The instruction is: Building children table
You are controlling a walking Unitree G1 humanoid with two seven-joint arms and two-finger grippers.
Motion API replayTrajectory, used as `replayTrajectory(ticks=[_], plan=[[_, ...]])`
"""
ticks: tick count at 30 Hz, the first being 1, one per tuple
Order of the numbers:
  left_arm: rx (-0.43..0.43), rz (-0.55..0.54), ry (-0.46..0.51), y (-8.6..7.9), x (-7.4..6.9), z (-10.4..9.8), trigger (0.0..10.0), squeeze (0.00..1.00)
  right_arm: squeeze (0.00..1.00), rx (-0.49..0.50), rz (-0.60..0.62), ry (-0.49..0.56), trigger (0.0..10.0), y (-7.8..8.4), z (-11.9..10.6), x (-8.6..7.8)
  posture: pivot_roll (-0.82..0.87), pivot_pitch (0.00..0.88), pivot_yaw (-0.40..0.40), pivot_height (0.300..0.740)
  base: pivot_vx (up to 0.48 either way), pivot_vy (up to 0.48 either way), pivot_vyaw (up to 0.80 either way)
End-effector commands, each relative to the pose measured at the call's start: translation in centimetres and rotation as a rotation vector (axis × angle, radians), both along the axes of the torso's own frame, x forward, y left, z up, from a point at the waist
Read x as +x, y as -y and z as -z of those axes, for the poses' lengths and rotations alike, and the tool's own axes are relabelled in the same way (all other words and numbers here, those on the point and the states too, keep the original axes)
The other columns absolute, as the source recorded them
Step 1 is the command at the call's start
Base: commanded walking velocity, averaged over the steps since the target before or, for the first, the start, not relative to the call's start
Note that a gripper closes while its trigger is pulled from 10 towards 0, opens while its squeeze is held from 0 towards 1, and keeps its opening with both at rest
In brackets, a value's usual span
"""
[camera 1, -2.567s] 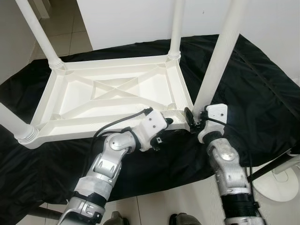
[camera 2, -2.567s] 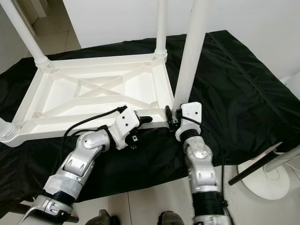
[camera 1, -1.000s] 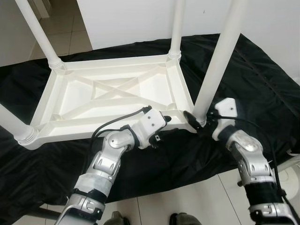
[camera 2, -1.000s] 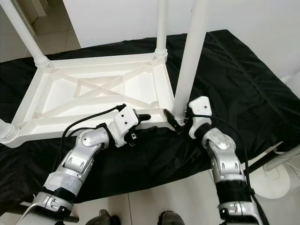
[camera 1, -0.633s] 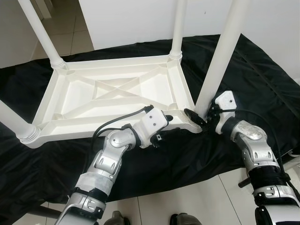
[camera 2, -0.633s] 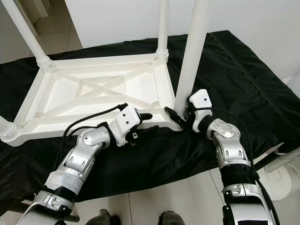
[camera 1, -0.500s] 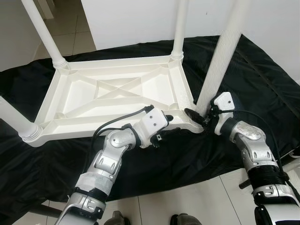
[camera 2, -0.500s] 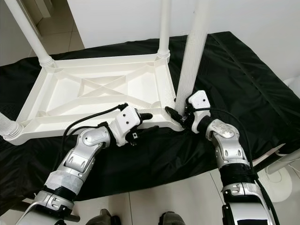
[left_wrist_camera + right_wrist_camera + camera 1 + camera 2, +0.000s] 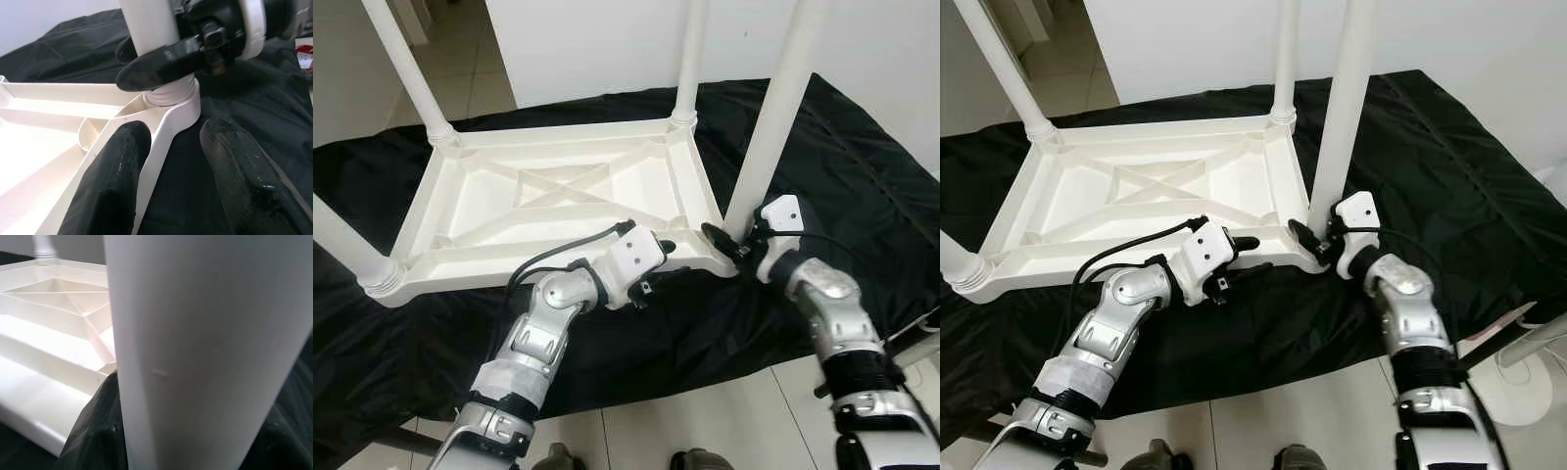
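A white plastic children's table [image 9: 509, 257] lies upside down on a black cloth, its legs pointing up. My right gripper [image 9: 729, 243] is shut on the base of the near right leg [image 9: 773, 117], just above its socket at the corner. In the right wrist view that leg [image 9: 205, 333] stands between the black fingers [image 9: 93, 431]. My left gripper [image 9: 663, 262] is open and straddles the near rim close to the same corner. One of its fingers [image 9: 112, 181] lies inside the rim, the other outside over the cloth.
The black cloth [image 9: 862, 176] spreads under and around the table. Three other legs rise at the far left [image 9: 411, 69], far right [image 9: 690, 59] and near left [image 9: 342, 240]. A white wall [image 9: 607, 39] stands behind. Tiled floor [image 9: 705, 421] and a white stand base [image 9: 1528, 382] lie near right.
My right arm has swung out to the right, and its gripper has come back in around the base of the near right leg. The left gripper has stayed at the rim.
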State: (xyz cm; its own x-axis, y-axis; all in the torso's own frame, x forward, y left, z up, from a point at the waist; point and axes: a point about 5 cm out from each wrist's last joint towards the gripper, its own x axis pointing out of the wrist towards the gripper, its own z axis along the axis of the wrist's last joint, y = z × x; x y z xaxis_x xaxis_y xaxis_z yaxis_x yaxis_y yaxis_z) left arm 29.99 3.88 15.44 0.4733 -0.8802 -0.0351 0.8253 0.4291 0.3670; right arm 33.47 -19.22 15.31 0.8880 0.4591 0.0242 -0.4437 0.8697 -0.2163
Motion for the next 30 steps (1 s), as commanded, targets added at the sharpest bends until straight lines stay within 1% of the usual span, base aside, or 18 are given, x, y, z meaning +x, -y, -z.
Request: replayTrajectory(ticks=[1,2,3,6,7,8,10,11,12,13,15,16,18,21,26,27,29,30], plan=[[-0.016,-0.115,0.031,-0.3,0.5,0.1,10.0,0.0,0.0,-0.02,0.062,-0.025,10.0,0.4,0.8,-0.2,-0.15,0.018,0.075,0.74,0.0,0.0,0.0],[-0.014,-0.111,0.033,-0.3,0.4,0.1,10.0,0.0,0.0,-0.017,0.069,-0.019,10.0,-0.4,1.0,-0.6,-0.14,0.016,0.076,0.74,0.0,0.0,0.0],[-0.011,-0.108,0.034,-0.3,0.4,0.1,10.0,0.0,0.0,-0.008,0.085,-0.014,10.0,-0.9,1.0,-0.8,-0.14,0.015,0.075,0.74,0.0,0.0,0.0],[-0.008,-0.108,0.038,-0.3,0.4,0.1,10.0,0.0,0.0,0.007,0.109,-0.01,10.0,-1.3,1.1,-1.0,-0.14,0.014,0.073,0.74,0.0,0.0,0.0],[-0.007,-0.111,0.04,-0.4,0.5,0.0,10.0,0.0,0.0,0.023,0.154,0.002,10.0,-1.8,1.0,-1.2,-0.14,0.013,0.075,0.74,0.0,0.0,0.0],[-0.007,-0.111,0.04,-0.4,0.5,0.0,10.0,0.0,0.0,0.023,0.154,0.002,10.0,-1.8,1.0,-1.2,-0.14,0.013,0.075,0.74,0.0,0.0,0.0],[-0.009,-0.119,0.044,-0.6,0.8,-0.3,10.0,0.0,0.0,0.084,0.34,0.024,10.0,-2.6,1.3,-1.7,-0.14,0.01,0.076,0.74,0.0,0.0,0.0],[-0.009,-0.119,0.044,-0.6,0.8,-0.3,10.0,0.0,0.0,0.084,0.34,0.024,10.0,-2.6,1.3,-1.7,-0.14,0.01,0.076,0.74,0.0,0.0,0.0],[-0.011,-0.121,0.045,-0.7,0.8,-0.3,10.0,0.0,0.0,0.1,0.44,0.044,10.0,-2.9,1.4,-2.1,-0.14,0.009,0.078,0.74,0.0,0.0,0.0],[-0.011,-0.121,0.045,-0.7,0.8,-0.3,10.0,0.0,0.0,0.109,0.507,0.053,10.0,-3.3,1.5,-2.3,-0.14,0.009,0.081,0.74,0.0,0.0,0.0],[-0.011,-0.12,0.045,-0.7,0.8,-0.3,10.0,0.0,0.0,0.109,0.559,0.057,10.0,-3.7,1.6,-2.6,-0.14,0.009,0.082,0.74,0.0,0.0,0.0],[-0.011,-0.12,0.045,-0.7,0.8,-0.3,10.0,0.0,0.0,0.109,0.559,0.057,10.0,-3.7,1.6,-2.6,-0.14,0.009,0.082,0.74,0.0,0.0,0.0],[-0.006,-0.108,0.041,-0.4,0.6,-0.1,10.0,0.0,0.0,0.141,0.646,0.034,10.0,-4.6,1.8,-2.8,-0.14,0.009,0.08,0.74,0.0,0.0,0.0],[-0.008,-0.108,0.039,-0.4,0.6,0.0,10.0,0.0,0.0,0.139,0.62,0.048,10.0,-5.9,1.5,-2.8,-0.14,0.009,0.081,0.74,0.0,0.0,0.0],[-0.009,-0.108,0.041,-0.4,0.5,-0.1,10.0,0.0,0.0,0.138,0.615,0.055,10.0,-6.0,1.3,-2.8,-0.14,0.008,0.081,0.74,0.0,0.0,0.0],[-0.009,-0.108,0.042,-0.4,0.5,-0.1,10.0,0.0,0.86,0.159,0.591,0.072,10.0,-5.9,1.1,-2.9,-0.14,0.007,0.078,0.74,0.0,0.0,0.0],[-0.01,-0.109,0.043,-0.4,0.5,-0.1,10.0,0.0,0.86,0.174,0.574,0.084,10.0,-5.9,0.9,-2.9,-0.14,0.007,0.078,0.74,0.0,0.0,0.0],[-0.011,-0.11,0.042,-0.5,0.5,-0.1,10.0,0.0,1.0,0.203,0.547,0.097,10.0,-5.8,0.6,-3.0,-0.14,0.007,0.077,0.74,0.0,0.0,0.0]])
